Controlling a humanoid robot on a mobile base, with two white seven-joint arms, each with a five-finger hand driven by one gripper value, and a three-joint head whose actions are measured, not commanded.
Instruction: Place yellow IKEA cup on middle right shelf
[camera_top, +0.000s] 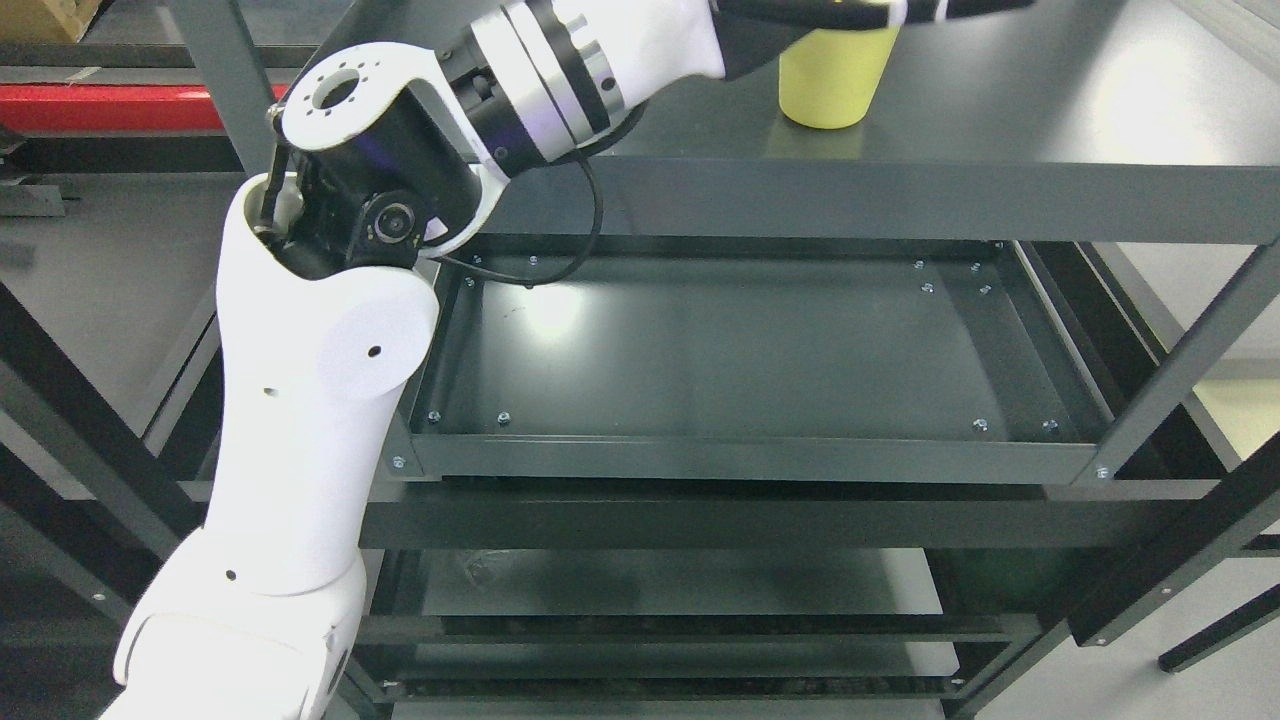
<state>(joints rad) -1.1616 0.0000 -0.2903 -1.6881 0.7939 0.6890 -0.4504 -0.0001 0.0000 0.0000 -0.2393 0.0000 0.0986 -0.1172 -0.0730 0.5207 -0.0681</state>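
Yellow plastic cup (833, 80) stands upright on the dark metal top shelf (1000, 120) with the left hand (800, 20) at its rim, grip mostly out of frame and untellable; leave it standing there and move the hand away.

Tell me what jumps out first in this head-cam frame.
The big white left arm dominates, rising from the lower left and bending across toward the top edge. There its dark hand sits over the yellow cup, which stands on the top shelf at upper centre; the grip itself is cropped out. Below, the tray-like middle shelf fills the centre with nothing on it.
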